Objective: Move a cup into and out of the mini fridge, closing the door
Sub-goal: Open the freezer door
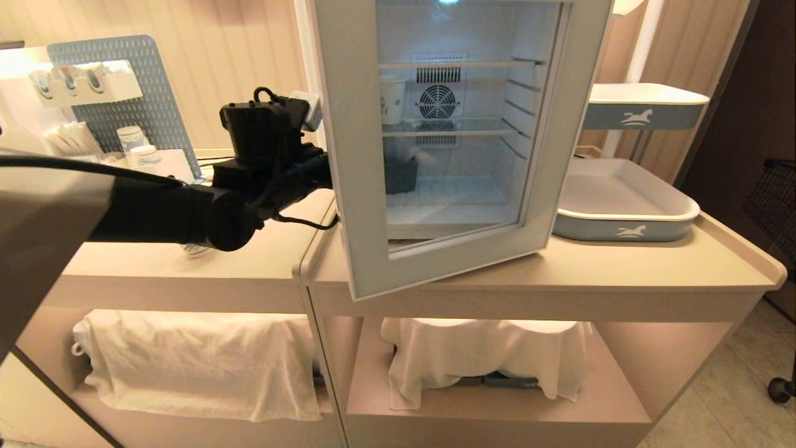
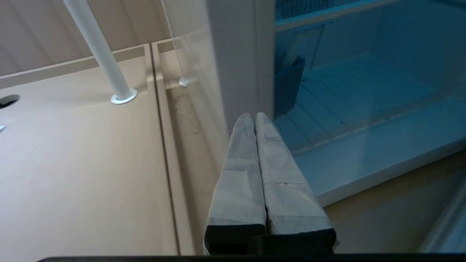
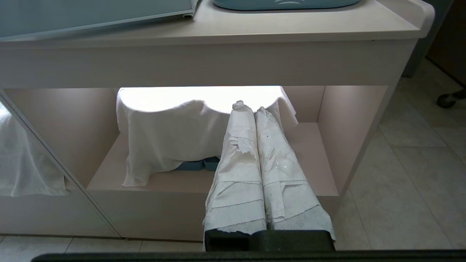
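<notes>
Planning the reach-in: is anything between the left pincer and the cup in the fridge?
Yes. The fridge's left front edge is between them; the left pincer, shut, sits behind the half-open door's free edge, outside the fridge. The cup stands on the middle shelf.

The mini fridge (image 1: pixel 472 124) stood on the counter (image 1: pixel 622 267) before me, its door (image 1: pixel 348 155) swung out towards me. The cup (image 1: pixel 392 99) sat on a shelf inside, left of the fan grille (image 1: pixel 437 101). A tray (image 1: pixel 622 199) lay right of the fridge. My left gripper (image 2: pixel 254 115) reached behind the door, at the fridge's left front edge
</notes>
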Controlling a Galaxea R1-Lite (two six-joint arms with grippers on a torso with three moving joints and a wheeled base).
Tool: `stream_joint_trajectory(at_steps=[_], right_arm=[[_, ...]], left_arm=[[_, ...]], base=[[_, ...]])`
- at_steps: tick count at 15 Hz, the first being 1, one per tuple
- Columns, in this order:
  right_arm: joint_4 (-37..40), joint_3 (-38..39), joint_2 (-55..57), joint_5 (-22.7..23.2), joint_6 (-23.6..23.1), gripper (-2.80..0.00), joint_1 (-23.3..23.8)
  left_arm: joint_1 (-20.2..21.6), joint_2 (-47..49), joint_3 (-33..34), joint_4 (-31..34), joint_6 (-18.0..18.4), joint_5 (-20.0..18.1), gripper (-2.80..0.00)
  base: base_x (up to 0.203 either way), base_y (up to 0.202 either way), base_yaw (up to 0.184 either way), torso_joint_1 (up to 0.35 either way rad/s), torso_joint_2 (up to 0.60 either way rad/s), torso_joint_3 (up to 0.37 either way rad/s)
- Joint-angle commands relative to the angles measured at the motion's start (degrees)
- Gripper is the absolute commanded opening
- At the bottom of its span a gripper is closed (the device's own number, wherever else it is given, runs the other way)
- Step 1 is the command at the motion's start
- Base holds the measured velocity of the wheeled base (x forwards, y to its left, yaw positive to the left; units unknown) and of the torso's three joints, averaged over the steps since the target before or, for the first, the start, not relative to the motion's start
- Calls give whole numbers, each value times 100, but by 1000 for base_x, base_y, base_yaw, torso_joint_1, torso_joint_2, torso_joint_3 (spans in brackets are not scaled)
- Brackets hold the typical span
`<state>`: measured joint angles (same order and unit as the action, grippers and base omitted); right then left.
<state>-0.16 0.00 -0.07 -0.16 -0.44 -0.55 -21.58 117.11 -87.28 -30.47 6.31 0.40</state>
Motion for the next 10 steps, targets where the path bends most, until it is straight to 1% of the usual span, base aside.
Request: stream_joint_trajectory(at_steps=[1, 3, 5, 7, 9, 10], right_arm=[[-2, 0, 3, -2, 0, -280, -7], [-2, 0, 7, -2, 0, -280, -7], [-2, 0, 7, -2, 0, -280, -7], [-2, 0, 7, -2, 0, -280, -7], [-2, 0, 7, -2, 0, -280, -7], [-2, 0, 6, -2, 0, -280, -7]], left_arm=[[-83, -235, 104, -18, -273, -24, -280], [-132, -438, 210, -9, -461, -120, -280], [-198, -575, 186, 15, -683, -374, -280], [-296, -702, 333, 0, -826, -441, -280], [-572, -899, 458, 18, -1163, -452, -280], [-760, -1001, 567, 17, -1257, -453, -280]], base=[[0, 0, 0, 0, 0, 0], [0, 0, 0, 0, 0, 0], [0, 0, 0, 0, 0, 0], [0, 0, 0, 0, 0, 0], [0, 0, 0, 0, 0, 0], [0, 0, 0, 0, 0, 0]])
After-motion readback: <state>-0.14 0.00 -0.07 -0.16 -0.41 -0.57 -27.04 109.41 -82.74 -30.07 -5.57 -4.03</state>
